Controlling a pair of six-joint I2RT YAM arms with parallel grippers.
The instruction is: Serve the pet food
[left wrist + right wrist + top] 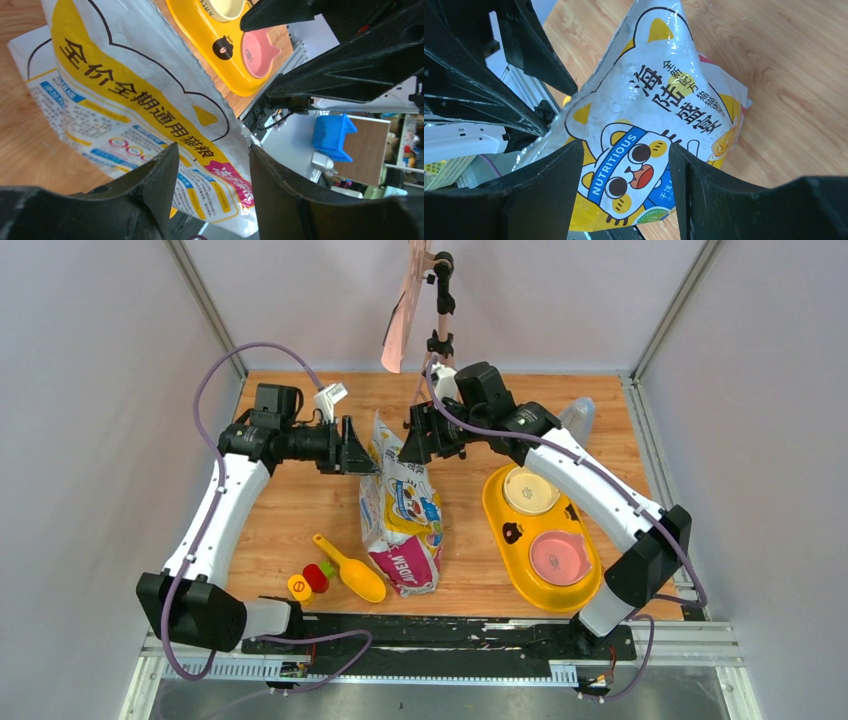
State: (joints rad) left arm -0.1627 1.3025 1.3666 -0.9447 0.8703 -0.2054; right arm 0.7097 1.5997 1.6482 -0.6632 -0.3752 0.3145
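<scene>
The printed pet-food bag [400,520] stands on the wooden table with its top lifted between my two arms. No pet food shows; it is hidden inside the bag. My left gripper [362,455] is at the left side of the bag's top. In the left wrist view its jaws [212,149] stand apart, with the bag's back [150,90] just beyond them. My right gripper [412,445] is at the top's right side. Its jaws [625,146] also stand apart, framing the cartoon face on the bag [649,110]. Neither pair presses the bag.
A yellow double feeder [500,510] lies right of the bag, holding a cream bowl [531,490] and a pink bowl [558,557]. A yellow scoop [350,568] and small coloured caps [310,580] lie front left. A clear bottle [578,418] stands back right, and a stand [440,310] behind.
</scene>
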